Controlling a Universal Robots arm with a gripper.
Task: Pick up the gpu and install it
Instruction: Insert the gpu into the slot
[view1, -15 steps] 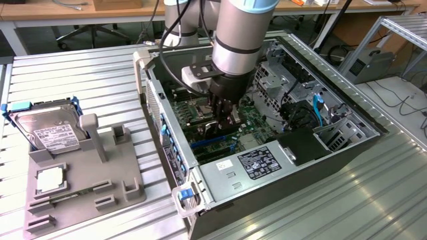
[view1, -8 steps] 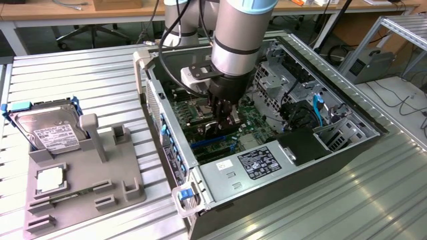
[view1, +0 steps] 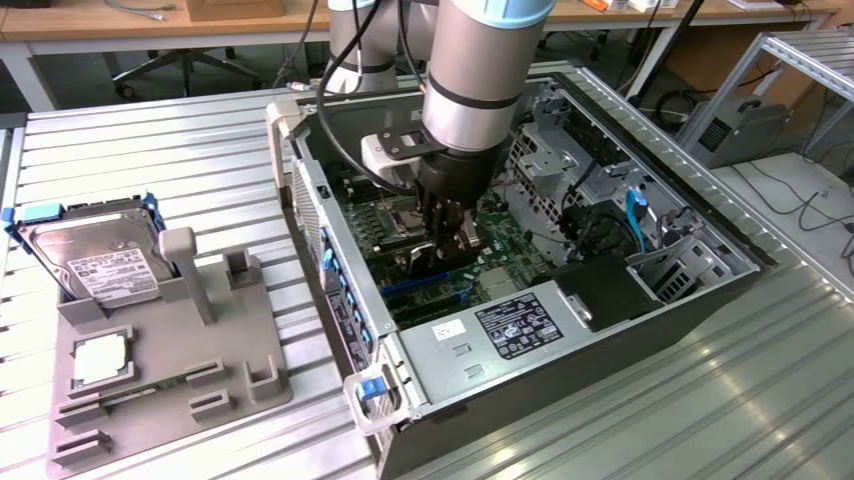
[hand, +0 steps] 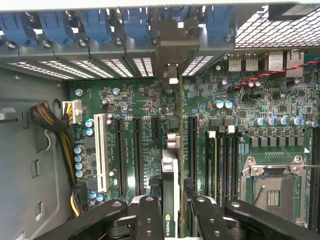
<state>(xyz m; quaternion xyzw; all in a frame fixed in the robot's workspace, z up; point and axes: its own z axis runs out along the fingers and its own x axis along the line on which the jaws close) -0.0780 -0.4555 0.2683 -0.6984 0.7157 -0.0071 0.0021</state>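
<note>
Evidently the gpu (hand: 169, 172) stands on edge over a long slot of the motherboard (hand: 135, 100) inside the open computer case (view1: 314, 200), clamped in the closed tool (hand: 174, 207), one end toward the rear slot covers (hand: 125, 67), presumably to seat straight.

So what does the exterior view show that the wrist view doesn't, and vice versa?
Exterior view adds: the hard drive and grey parts fixture beside the open computer case. Wrist view adds: the white expansion slot and the gpu edge-on, clamped by the hand above the slots. Shared: the hand inside the case over the green motherboard.
</note>
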